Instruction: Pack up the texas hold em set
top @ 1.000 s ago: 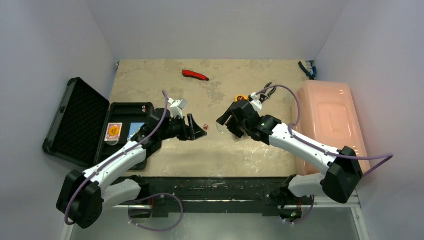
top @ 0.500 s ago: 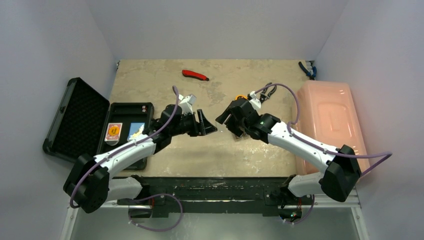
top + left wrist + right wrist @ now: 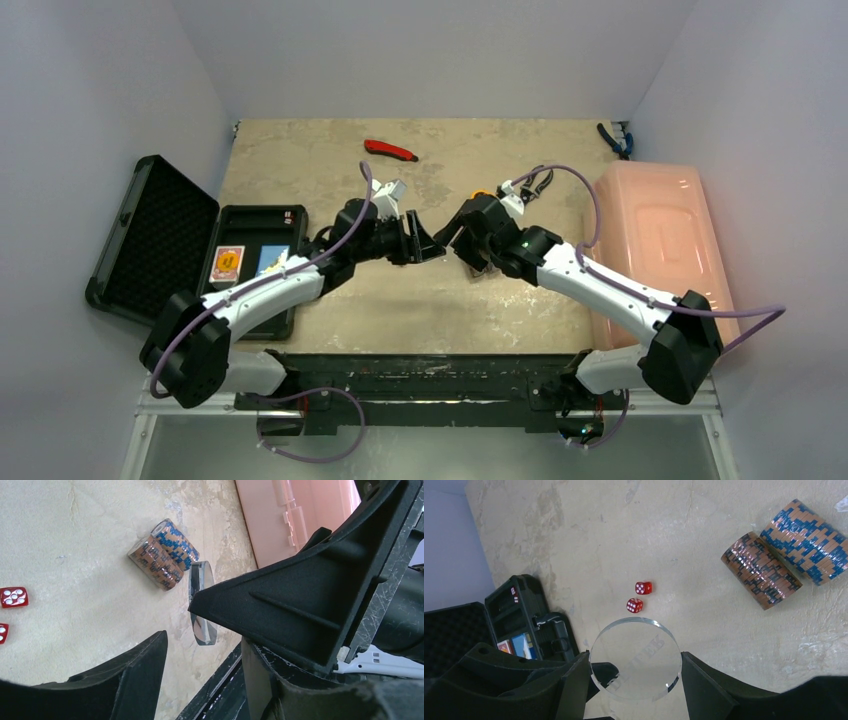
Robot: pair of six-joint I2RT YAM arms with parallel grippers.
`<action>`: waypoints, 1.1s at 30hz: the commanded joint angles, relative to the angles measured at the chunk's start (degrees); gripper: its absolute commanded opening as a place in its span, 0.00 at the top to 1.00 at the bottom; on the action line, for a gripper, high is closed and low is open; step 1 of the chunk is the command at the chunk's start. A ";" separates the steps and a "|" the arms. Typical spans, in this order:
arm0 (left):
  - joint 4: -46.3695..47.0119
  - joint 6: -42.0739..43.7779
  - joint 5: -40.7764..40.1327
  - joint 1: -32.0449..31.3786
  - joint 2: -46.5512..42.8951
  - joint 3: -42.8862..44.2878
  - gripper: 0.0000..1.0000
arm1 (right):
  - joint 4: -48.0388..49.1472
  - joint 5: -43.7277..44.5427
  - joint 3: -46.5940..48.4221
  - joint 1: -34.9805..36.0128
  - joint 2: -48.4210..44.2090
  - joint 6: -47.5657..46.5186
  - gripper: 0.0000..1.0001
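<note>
- Texas hold em set case (image 3: 150, 235) lies open at the left edge of the tabletop (image 3: 300, 160), with its foam-lined lid swung out beyond that edge. Two card decks (image 3: 228, 263) sit side by side in the base.
- Top external only: red-handled tool (image 3: 390, 150) near the far edge and pink bin (image 3: 660, 240) along the right edge. Both grippers meet tip to tip about mid-tabletop and hide the small parts beneath them.
- Right wrist only: clear disc (image 3: 635, 630) seen face-on, its raised lettering partly legible. Two red dice (image 3: 643, 587) lie on the tabletop beyond it, close together but not touching.
- Left wrist only: the same disc seen edge-on.
- Both wrist views: brown-striped chip roll (image 3: 761, 570) and blue-striped chip roll (image 3: 806, 540) lie on their sides, touching, between the dice and the right edge.
- Right gripper (image 3: 634, 656): fingers clamped on the disc's rim, one on each side.
- Left gripper (image 3: 176, 621): fingers about half open and closing, gripping nothing. The upper fingertip overlaps the disc's edge in view; cannot tell whether they touch.
</note>
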 commanded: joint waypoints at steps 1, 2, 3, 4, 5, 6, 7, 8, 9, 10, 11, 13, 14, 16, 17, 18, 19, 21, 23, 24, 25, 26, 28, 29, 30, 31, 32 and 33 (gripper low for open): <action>2.61 -0.02 -0.83 -0.82 1.26 3.82 0.47 | 0.61 1.55 2.61 0.21 -2.48 -0.51 1.00; 2.67 -0.08 -0.89 -0.92 1.45 4.11 0.48 | 0.62 1.54 2.69 0.21 -2.50 -0.58 1.00; 2.66 -0.05 -0.85 -1.01 1.78 4.36 0.49 | 0.67 1.49 2.74 0.21 -2.54 -0.60 1.00; 2.61 -0.02 -0.89 -1.10 2.04 4.62 0.49 | 0.70 1.44 2.78 0.21 -2.59 -0.60 1.00; 2.54 -0.04 -0.93 -1.11 2.23 4.82 0.50 | 0.75 1.40 2.79 0.21 -2.61 -0.61 1.00; 2.58 -0.14 -0.97 -1.22 2.44 4.94 0.51 | 0.79 1.33 2.79 0.21 -2.79 -0.56 1.00; 2.72 -0.19 -1.17 -1.20 2.55 4.98 0.52 | 0.91 1.30 2.71 0.21 -2.96 -0.47 1.00; 2.97 -0.31 -1.30 -1.20 2.64 4.91 0.52 | 1.07 1.30 2.63 0.21 -3.14 -0.36 1.00; 3.22 -0.51 -1.41 -1.20 2.69 4.89 0.52 | 1.21 1.31 2.55 0.21 -3.34 -0.23 1.00; 3.71 -0.65 -1.51 -1.22 2.78 4.82 0.52 | 1.27 1.31 2.53 0.21 -3.50 0.05 1.00; 4.53 -0.89 -1.46 -1.25 2.74 4.65 0.52 | 1.31 1.11 2.51 0.21 -3.62 0.44 1.00; 5.96 -1.30 -1.67 -1.32 2.74 4.38 0.52 | 1.16 0.59 2.72 0.21 -3.88 1.25 1.00; 6.35 -1.38 -1.89 -1.29 2.75 4.41 0.53 | 0.92 0.52 2.89 0.21 -3.99 1.65 1.00; 7.28 -1.34 -2.30 -1.36 2.70 4.44 0.54 | 0.50 0.58 3.33 0.21 -4.08 2.42 1.00; 7.72 -1.40 -2.51 -1.34 2.70 4.40 0.54 | 0.26 0.52 3.50 0.21 -4.02 2.88 1.00; 8.37 -1.47 -2.72 -1.41 2.66 4.37 0.55 | 0.11 0.56 3.64 0.21 -4.00 3.39 1.00; 8.86 -1.55 -2.92 -1.50 2.65 4.40 0.56 | -0.01 0.38 3.79 0.21 -4.00 3.93 1.00; 9.19 -1.62 -3.36 -1.63 2.81 4.60 0.59 | -0.25 0.38 4.00 0.25 -4.00 4.91 1.00; 9.19 -1.63 -4.08 -1.78 2.92 4.71 0.61 | -0.10 0.39 4.15 0.21 -3.93 5.51 1.00; 9.20 -1.70 -4.40 -1.84 2.98 4.75 0.61 | 0.10 0.27 4.23 0.21 -3.91 5.77 1.00; 9.25 -1.77 -4.69 -1.96 3.00 4.71 0.62 | 0.21 0.13 4.32 0.21 -3.85 5.85 1.00; 9.39 -1.84 -4.94 -1.93 3.08 4.71 0.63 | 0.26 -0.01 4.41 0.21 -3.76 5.90 1.00; 9.45 -1.97 -5.19 -2.06 3.30 4.78 0.66 | 0.28 -0.32 4.69 0.21 -3.53 5.90 1.00; 9.46 -1.95 -5.34 -2.14 3.35 4.87 0.68 | 0.19 -0.44 4.86 0.21 -3.48 5.90 1.00; 9.46 -2.00 -5.48 -2.15 3.43 4.88 0.70 | 0.19 -0.58 4.89 0.21 -3.47 5.98 1.00; 9.46 -2.03 -5.61 -2.10 3.49 4.96 0.72 | 0.18 -0.62 4.90 0.21 -3.47 5.99 1.00; 9.50 -2.04 -5.78 -2.21 3.48 4.97 0.76 | 0.24 -0.65 4.90 0.21 -3.47 6.07 1.00; 9.51 -2.01 -6.13 -2.26 3.45 4.90 0.80 | 0.27 -0.71 4.90 0.21 -3.56 6.08 1.00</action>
